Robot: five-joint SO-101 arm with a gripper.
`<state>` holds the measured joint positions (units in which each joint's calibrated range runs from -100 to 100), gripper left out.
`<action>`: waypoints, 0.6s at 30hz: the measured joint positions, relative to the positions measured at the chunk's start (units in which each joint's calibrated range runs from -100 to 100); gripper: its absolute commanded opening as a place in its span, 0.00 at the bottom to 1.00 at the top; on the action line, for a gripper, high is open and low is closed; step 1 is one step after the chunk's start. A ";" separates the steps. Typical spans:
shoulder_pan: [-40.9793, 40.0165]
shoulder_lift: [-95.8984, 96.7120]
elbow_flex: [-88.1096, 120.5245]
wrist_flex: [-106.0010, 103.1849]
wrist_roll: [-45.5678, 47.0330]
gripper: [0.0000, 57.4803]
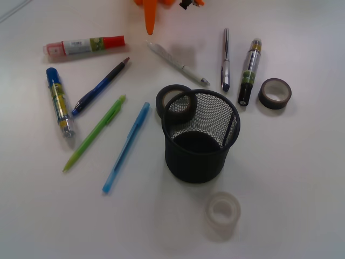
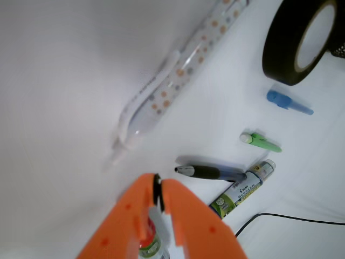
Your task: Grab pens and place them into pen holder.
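Observation:
Five pens lie on the white table: a dark blue pen [image 1: 101, 86] with a red tip, a white pen [image 1: 178, 63], a lime green pen [image 1: 94, 132], a light blue pen [image 1: 126, 147] and a silver pen [image 1: 225, 59]. The black mesh pen holder [image 1: 200, 135] stands upright in the middle, with nothing inside that I can see. My orange gripper [image 1: 150, 26] hangs at the far edge, just beyond the white pen's end. In the wrist view the gripper [image 2: 157, 184] is shut with nothing between its jaws. The white pen [image 2: 178, 75] lies ahead of it and the dark blue pen [image 2: 207, 171] to its right.
Three thick markers lie about: a red one [image 1: 83, 46], a blue one [image 1: 59, 101] and a black one [image 1: 249, 71]. A dark tape roll [image 1: 175, 101] touches the holder's back, another [image 1: 274, 93] lies at the right, and a clear tape roll [image 1: 222, 214] sits in front. A black cable [image 2: 291, 218] runs nearby.

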<state>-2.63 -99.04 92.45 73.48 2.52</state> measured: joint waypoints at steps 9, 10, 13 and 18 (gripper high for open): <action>0.37 15.16 -3.86 -5.79 -6.30 0.01; 0.52 16.46 -3.86 -5.87 -6.45 0.01; 0.22 15.85 -3.86 -5.87 -6.98 0.01; 0.07 16.99 -4.58 -7.00 -7.67 0.01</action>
<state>-2.55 -82.06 87.87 66.48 -5.15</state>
